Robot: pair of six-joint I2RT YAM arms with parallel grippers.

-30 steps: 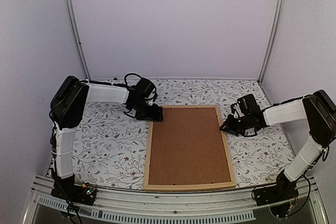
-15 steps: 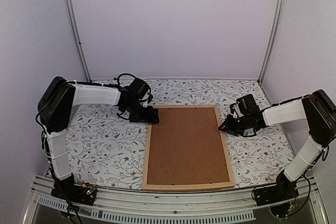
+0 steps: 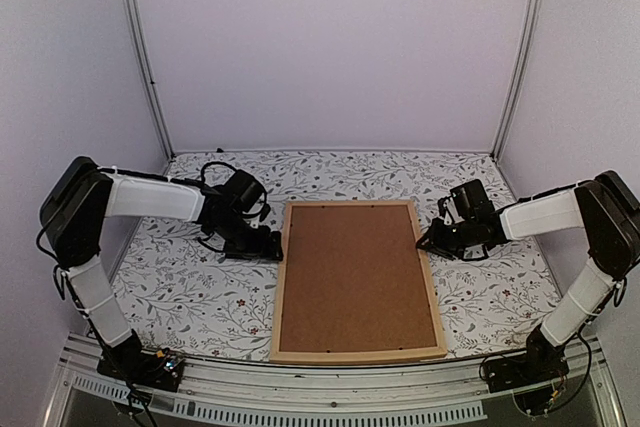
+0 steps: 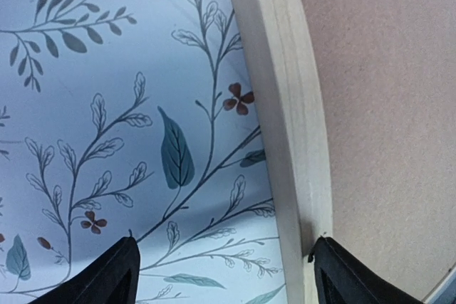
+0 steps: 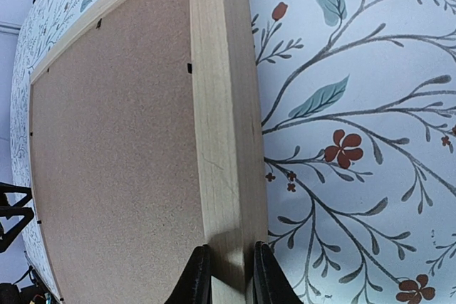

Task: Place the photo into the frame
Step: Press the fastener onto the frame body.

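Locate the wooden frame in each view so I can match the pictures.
Top external: the frame lies flat at centre table, between the arms.
Left wrist: one frame rail runs top to bottom, right of centre.
Right wrist: one frame rail runs down the middle into the right pincer.
Shared landmark: the brown backing board inside the frame.

White arm links (image 3: 150,197), black joints (image 3: 75,212), black fingers (image 4: 107,279)
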